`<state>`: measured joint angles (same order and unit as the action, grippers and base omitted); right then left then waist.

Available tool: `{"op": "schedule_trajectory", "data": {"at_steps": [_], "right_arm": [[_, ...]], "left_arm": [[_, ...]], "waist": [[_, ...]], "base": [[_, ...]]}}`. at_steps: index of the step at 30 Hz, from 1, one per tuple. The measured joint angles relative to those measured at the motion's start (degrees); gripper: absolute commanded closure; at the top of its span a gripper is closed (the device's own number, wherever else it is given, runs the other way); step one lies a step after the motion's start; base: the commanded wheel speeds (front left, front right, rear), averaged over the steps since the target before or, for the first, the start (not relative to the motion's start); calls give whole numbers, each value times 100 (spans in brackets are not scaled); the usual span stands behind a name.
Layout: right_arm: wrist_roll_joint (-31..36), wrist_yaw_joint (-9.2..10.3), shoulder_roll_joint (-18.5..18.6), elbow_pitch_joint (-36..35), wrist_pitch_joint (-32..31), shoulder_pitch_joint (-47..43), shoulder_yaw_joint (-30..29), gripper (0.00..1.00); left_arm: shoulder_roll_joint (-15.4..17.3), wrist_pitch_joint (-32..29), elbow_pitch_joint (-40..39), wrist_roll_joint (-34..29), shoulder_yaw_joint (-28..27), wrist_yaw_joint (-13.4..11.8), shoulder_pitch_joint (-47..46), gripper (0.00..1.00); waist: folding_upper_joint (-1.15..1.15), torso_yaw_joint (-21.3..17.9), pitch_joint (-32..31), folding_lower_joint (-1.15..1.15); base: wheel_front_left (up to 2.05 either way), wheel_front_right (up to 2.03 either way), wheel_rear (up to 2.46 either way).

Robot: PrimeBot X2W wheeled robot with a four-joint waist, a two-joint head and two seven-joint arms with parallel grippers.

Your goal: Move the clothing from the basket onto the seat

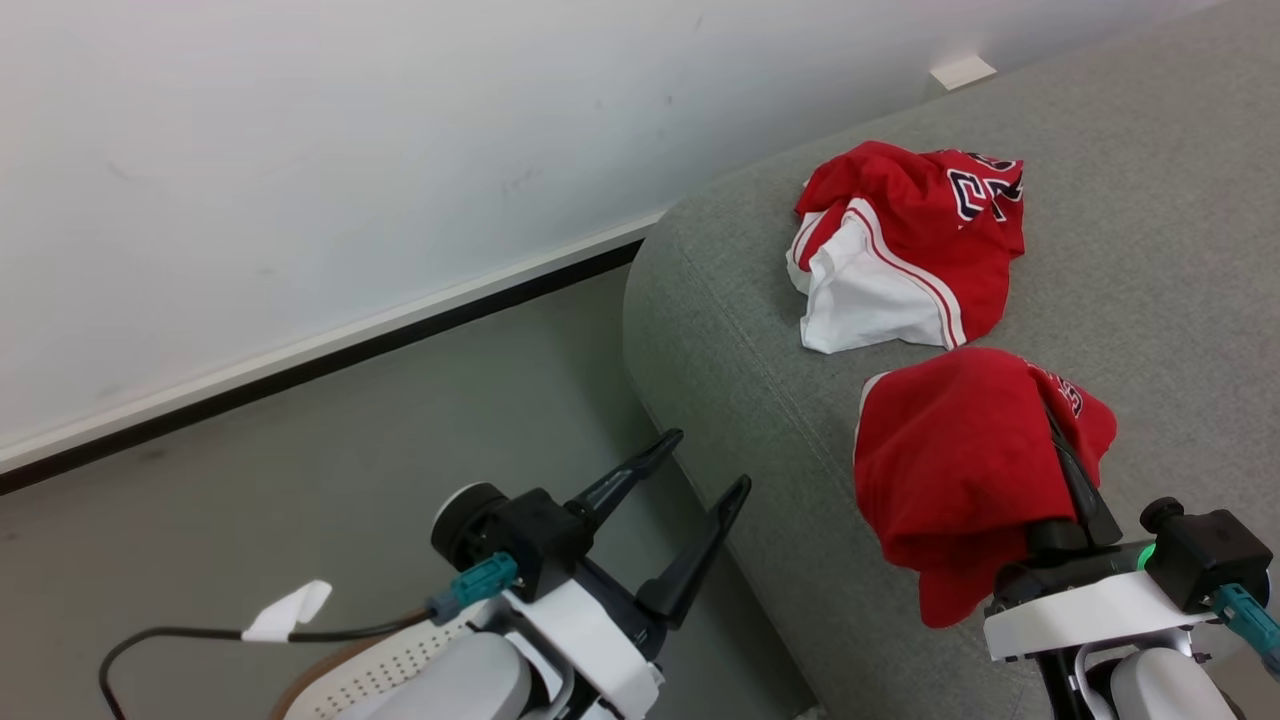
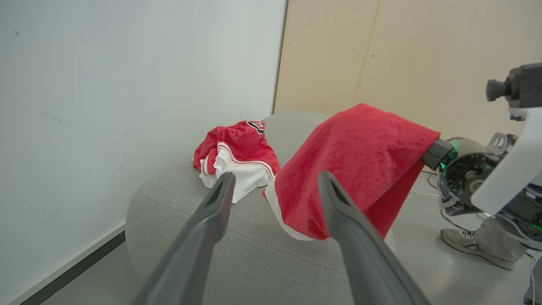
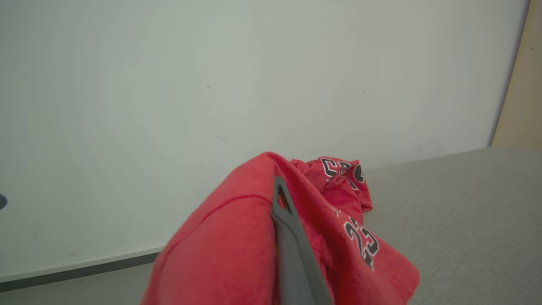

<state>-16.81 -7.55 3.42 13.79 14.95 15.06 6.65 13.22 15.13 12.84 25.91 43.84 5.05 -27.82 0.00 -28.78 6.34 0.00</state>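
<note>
While poised over the grey seat point(image 1: 1150, 200), carries a red garment point(image 1: 950, 460) draped above the front edge. Finds a red-and-white garment point(image 1: 905, 250) crumpled on that seat just beyond. Glimpses basket point(image 1: 380, 672) rim at lower left. Pinches right gripper point(image 3: 278, 190) tight on the draped cloth; spreads left gripper point(image 1: 708, 460) wide, empty, over floor point(image 1: 400, 420).

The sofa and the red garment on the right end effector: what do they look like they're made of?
The sofa: woven upholstery fabric by the look, matte light grey, with a fine flecked weave and a stitched seam. The red garment, hanging from the shut right end effector: soft matte cloth, likely synthetic sportswear knit; it drapes in limp folds and carries printed numbers.
</note>
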Motion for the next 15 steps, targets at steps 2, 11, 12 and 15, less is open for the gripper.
{"op": "schedule_trajectory", "data": {"at_steps": [2, 11, 12, 15], "right_arm": [[7, 0, -8, -24, 0, 1, -21, 100], [74, 0, 53, -83, 0, 164, -183, 100], [78, 0, 99, -87, 0, 242, -218, 100], [122, 0, 325, -42, 0, 486, -361, 100]], "left_arm": [[-9, 0, 13, -23, -33, 33, 5, 0], [-66, 0, 90, -105, -82, 147, 6, 0], [-56, 0, 92, -111, -92, 149, 2, 0], [-18, 0, 75, -124, -90, 168, -44, 0]], "waist": [[0, -36, 41, 0], [0, 87, 152, 0], [0, 115, 180, 0], [0, 221, 295, 0]], "base": [[0, 0, 0], [0, 0, 0], [0, 0, 0], [0, 0, 0]]}}
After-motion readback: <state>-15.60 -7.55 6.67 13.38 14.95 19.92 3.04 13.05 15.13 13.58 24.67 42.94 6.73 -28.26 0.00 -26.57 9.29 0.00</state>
